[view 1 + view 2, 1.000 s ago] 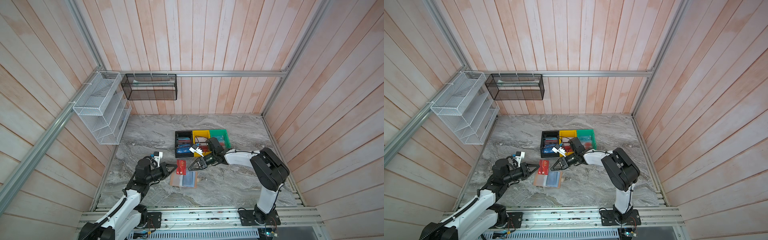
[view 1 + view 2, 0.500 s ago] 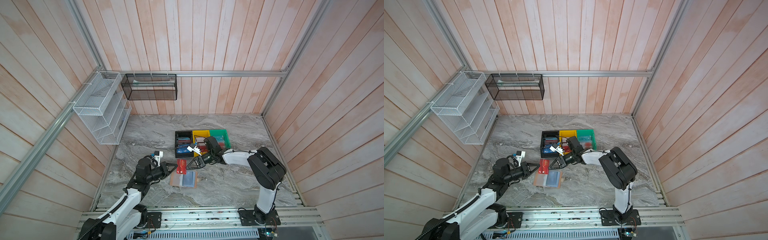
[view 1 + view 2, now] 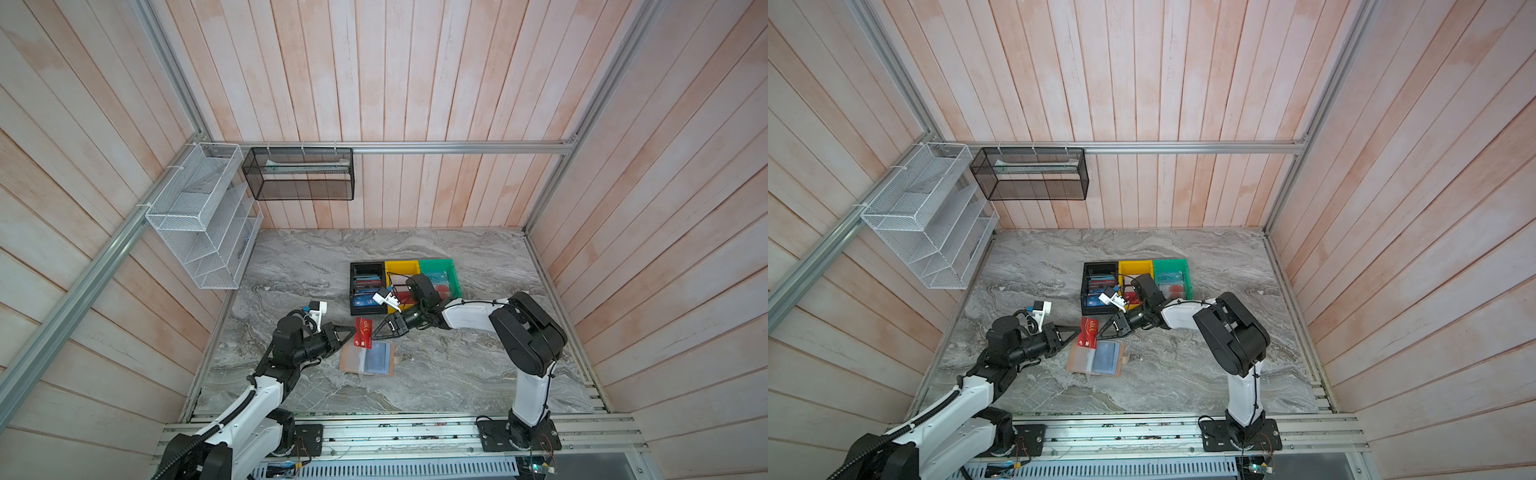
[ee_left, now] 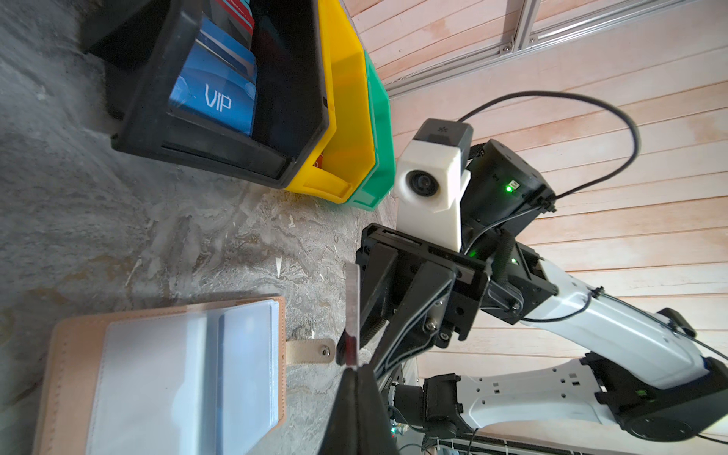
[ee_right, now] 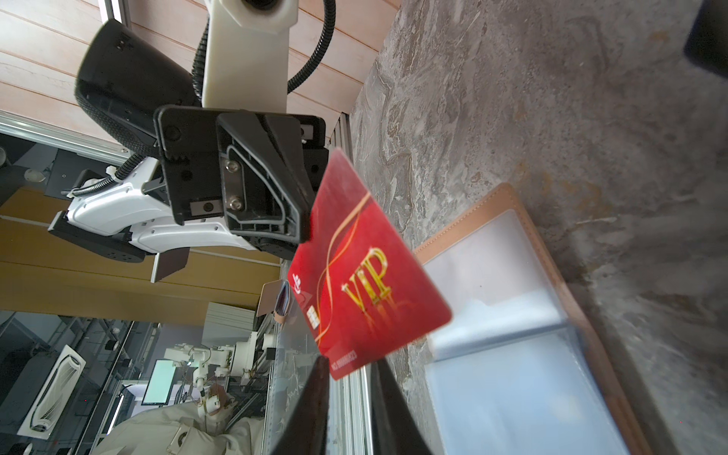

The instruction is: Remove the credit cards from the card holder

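Right wrist view: a handover was judged underway. The red VIP card (image 5: 366,275) was gripped by the left claw (image 5: 304,222), its edge inside the parted right claw (image 5: 348,378); closure there was required next.

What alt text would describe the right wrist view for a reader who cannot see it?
The left gripper pinches a red VIP card by one edge, above an open tan card holder on the marble table. One corner appears between the open fingers of the right gripper.
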Robot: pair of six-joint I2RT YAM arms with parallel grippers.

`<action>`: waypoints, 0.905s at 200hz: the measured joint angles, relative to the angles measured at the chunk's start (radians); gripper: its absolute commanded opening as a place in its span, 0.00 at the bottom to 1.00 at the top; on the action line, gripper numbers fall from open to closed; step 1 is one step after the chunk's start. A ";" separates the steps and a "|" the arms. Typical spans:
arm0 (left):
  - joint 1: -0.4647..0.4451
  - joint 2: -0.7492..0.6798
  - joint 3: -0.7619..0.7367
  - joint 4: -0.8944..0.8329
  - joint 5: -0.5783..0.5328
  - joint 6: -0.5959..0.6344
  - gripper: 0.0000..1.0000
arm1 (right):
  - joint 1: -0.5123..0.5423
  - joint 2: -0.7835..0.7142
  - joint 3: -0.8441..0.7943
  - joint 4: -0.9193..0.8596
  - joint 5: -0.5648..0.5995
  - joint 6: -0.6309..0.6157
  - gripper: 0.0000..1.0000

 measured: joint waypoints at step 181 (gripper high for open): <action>-0.012 -0.002 0.000 -0.011 0.000 0.001 0.06 | 0.000 0.002 0.002 0.109 -0.046 0.067 0.00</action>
